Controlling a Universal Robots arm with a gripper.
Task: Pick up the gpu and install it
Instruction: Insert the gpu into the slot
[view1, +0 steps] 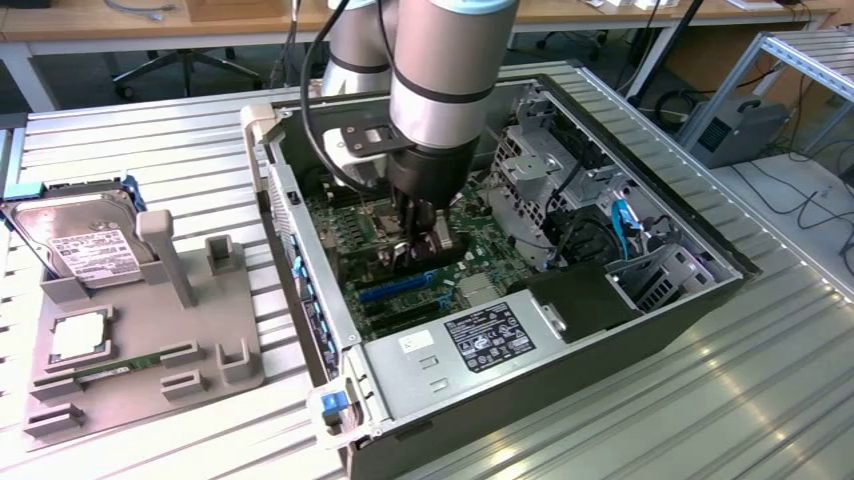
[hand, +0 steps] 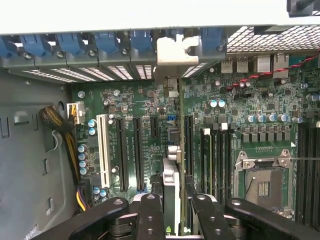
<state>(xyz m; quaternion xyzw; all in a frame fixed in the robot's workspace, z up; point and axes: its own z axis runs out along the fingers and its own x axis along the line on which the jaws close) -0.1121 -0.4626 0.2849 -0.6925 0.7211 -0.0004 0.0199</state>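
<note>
Exterior view: a ribbed grey metal workbench (view1: 160, 150) carries an open black-and-silver computer case (view1: 534, 350) at centre, with wooden desks and cabling behind at 12 o'clock. At 9 o'clock sits a grey moulded parts fixture (view1: 187, 330) holding a silver hard drive with a white label (view1: 80, 245) and a narrow green memory stick (view1: 127, 365). The grey robot arm (view1: 441, 80) descends from 12 o'clock into the case; its black gripper (view1: 424, 245) stands over the green motherboard (view1: 387, 295), clenched on the gpu (view1: 434, 243) — a thin dark card held on edge.

Wrist view: looking down past the black fingers (hand: 150, 215) into the case, the jaws grasp the gpu (hand: 171, 195), seen edge-on with its silver metal bracket (hand: 172, 57) reaching to the rear slot wall at 12 o'clock. The card stands upright over the motherboard (hand: 145, 100), between the long black expansion slots (hand: 137, 152) at 9 o'clock and the memory slots (hand: 215, 160) at 3 o'clock. Whether its edge is seated in a slot cannot be told. A white slot (hand: 105, 150) and a bundle of sleeved wires (hand: 65, 145) lie further toward 9 o'clock; the open processor socket (hand: 262, 180) lies at 4 o'clock.
</note>
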